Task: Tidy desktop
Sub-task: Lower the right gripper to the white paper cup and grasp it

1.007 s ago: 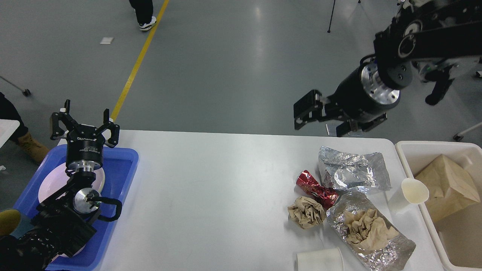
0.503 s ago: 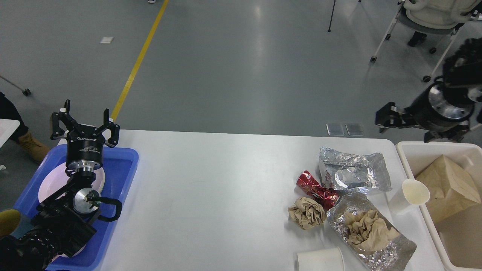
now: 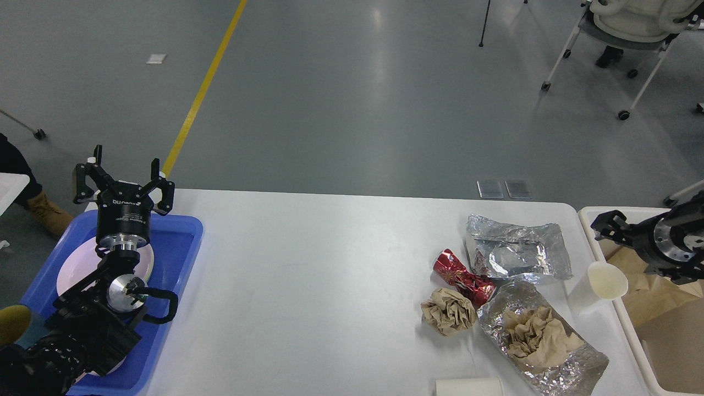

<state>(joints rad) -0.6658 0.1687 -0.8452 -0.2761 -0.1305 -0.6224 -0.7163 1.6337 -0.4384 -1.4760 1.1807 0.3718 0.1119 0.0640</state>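
Observation:
The white desktop (image 3: 308, 286) holds litter at its right end: a crumpled foil bag (image 3: 517, 250), a red wrapper (image 3: 462, 275), a brown paper ball (image 3: 448, 311), a second foil bag (image 3: 572, 363) with brown paper in it, and a white paper cup (image 3: 605, 280). My left gripper (image 3: 124, 176) is open and empty, pointing up above the far edge of the blue tray (image 3: 187, 242). My right gripper (image 3: 608, 225) is at the right edge over the cream bin (image 3: 638, 352), just beyond the cup. It is dark, and I cannot tell its fingers apart.
A white plate (image 3: 71, 269) lies in the blue tray under my left arm. A brown paper bag (image 3: 654, 291) lies in the cream bin. A white roll-like object (image 3: 467, 386) pokes in at the table's front edge. A wheeled chair stands on the floor at far right.
My right arm has swung from high above the table's far edge to the right and down over the cream bin. The left arm and the litter have not moved.

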